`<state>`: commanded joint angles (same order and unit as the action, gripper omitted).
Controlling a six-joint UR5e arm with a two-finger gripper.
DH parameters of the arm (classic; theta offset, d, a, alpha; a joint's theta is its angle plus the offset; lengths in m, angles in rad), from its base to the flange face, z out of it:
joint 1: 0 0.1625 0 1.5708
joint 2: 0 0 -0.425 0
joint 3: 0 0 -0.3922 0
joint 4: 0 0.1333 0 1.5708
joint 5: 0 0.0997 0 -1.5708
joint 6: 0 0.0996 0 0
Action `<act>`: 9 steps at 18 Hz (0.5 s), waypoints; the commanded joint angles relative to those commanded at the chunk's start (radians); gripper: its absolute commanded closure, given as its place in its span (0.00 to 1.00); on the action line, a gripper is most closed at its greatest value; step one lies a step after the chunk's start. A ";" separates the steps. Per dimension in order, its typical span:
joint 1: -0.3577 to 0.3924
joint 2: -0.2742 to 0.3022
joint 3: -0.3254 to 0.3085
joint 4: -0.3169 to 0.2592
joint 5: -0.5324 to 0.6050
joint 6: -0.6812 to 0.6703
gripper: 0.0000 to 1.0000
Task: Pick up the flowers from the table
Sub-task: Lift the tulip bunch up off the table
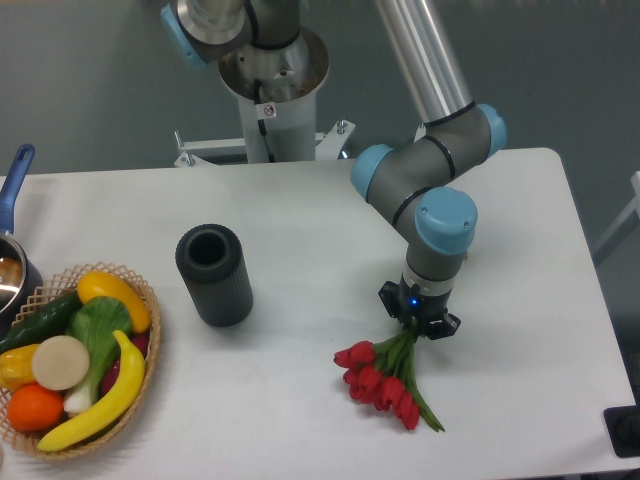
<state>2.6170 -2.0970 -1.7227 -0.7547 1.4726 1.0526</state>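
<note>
The flowers (380,383) are a small bunch of red tulips with green stems, at the front right of the white table (520,230). The buds point down-left and one green leaf trails to the lower right. The stems run up and converge under my gripper (417,328), which points straight down over their upper end. The gripper looks shut on the stems, though the wrist hides most of its fingers. I cannot tell whether the buds rest on the table or hang just above it.
A dark grey cylinder (213,273) stands left of centre. A wicker basket (140,290) with banana, orange, cucumber and other produce sits at the front left. A pot with a blue handle (14,180) is at the left edge. The robot base (272,80) is at the back.
</note>
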 joint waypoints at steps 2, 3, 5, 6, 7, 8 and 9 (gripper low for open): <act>0.009 0.023 0.009 0.000 -0.002 -0.058 1.00; 0.015 0.038 0.011 -0.002 -0.002 -0.059 1.00; 0.037 0.063 0.012 -0.003 -0.002 -0.052 1.00; 0.050 0.083 0.017 -0.006 -0.002 -0.049 1.00; 0.057 0.094 0.032 -0.011 0.000 -0.049 1.00; 0.060 0.097 0.050 -0.014 -0.002 -0.046 1.00; 0.061 0.097 0.075 -0.021 -0.002 -0.043 1.00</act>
<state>2.6783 -2.0003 -1.6477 -0.7761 1.4711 1.0093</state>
